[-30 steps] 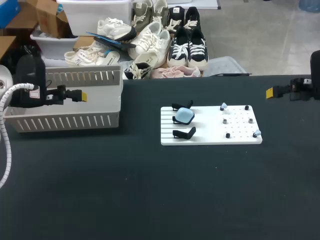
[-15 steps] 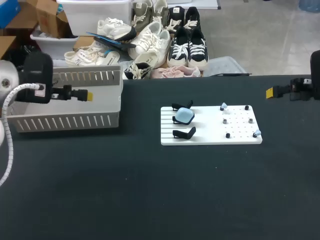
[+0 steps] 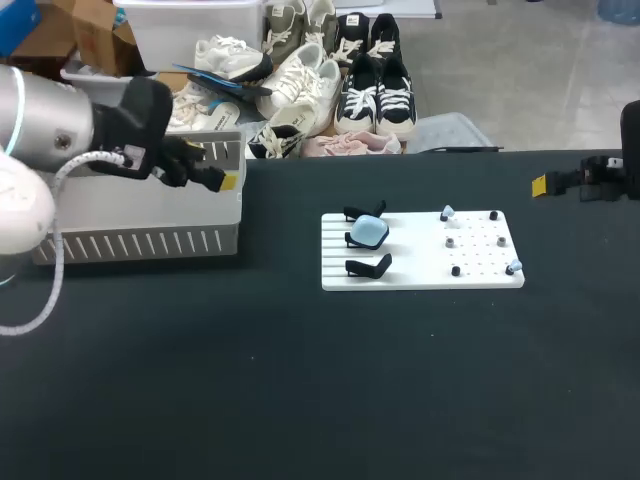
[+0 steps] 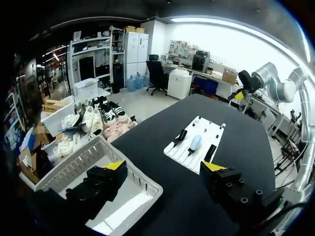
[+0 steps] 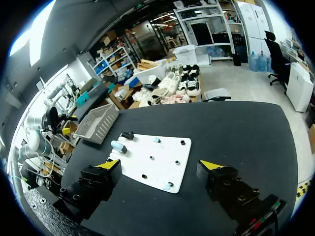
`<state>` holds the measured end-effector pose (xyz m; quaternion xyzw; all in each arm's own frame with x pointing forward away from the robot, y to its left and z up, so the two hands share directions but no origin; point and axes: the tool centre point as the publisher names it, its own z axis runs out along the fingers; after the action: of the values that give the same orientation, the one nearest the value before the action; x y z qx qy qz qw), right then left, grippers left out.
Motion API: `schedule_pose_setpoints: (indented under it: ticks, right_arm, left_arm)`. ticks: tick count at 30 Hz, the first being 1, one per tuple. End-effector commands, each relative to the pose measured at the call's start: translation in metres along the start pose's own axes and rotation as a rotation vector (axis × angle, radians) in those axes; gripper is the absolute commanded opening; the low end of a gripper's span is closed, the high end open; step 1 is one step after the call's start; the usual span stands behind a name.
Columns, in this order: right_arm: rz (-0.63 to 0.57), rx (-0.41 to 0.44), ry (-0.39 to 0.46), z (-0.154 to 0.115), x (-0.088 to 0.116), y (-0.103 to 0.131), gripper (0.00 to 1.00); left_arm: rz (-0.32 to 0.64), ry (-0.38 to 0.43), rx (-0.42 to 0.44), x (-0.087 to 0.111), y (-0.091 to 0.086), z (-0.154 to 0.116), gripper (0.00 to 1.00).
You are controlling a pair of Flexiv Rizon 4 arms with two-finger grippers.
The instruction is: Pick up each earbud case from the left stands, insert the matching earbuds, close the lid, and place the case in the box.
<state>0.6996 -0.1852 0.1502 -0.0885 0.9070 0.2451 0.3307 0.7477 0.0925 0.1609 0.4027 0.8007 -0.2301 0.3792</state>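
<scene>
Now your left claw, wide open and empty, has swung rightward across the box toward the blue earbud case, untouched on its stand, so pickup looks next; your right claw stays open, empty.

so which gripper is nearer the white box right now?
Left. The left gripper hangs above the white box's right end; the right gripper is across the table, past the white board.

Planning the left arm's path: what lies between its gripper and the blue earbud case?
Head view: the white basket rim, bare black tabletop and the white board's left edge lie between the left gripper and the blue earbud case; the left wrist view agrees.
</scene>
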Motion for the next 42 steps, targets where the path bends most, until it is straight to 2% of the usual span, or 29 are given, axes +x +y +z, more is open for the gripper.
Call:
schedule_pose_setpoints:
  ticks: [1,7,12,15,17,42]
  right_arm:
    - [-0.001,-0.002,0.001,0.0,0.0,-0.001,1.0]
    - [-0.001,-0.002,0.001,0.0,0.0,-0.001,1.0]
    - [-0.001,-0.002,0.001,0.0,0.0,-0.001,1.0]
    - [-0.001,-0.002,0.001,0.0,0.0,-0.001,1.0]
    - [-0.001,-0.002,0.001,0.0,0.0,-0.001,1.0]
    - [-0.001,-0.002,0.001,0.0,0.0,-0.001,1.0]
  left_arm:
    - [0.178,-0.005,0.132,-0.018,0.003,0.023,1.0]
    - [0.317,0.004,0.159,-0.038,-0.014,0.052,1.0]
    - [0.347,-0.007,0.183,-0.048,-0.021,0.069,1.0]
    - [0.35,0.006,0.187,-0.051,-0.026,0.077,1.0]
    - [0.33,0.035,0.155,-0.053,-0.029,0.079,1.0]
    - [0.33,0.035,0.155,-0.053,-0.029,0.079,1.0]
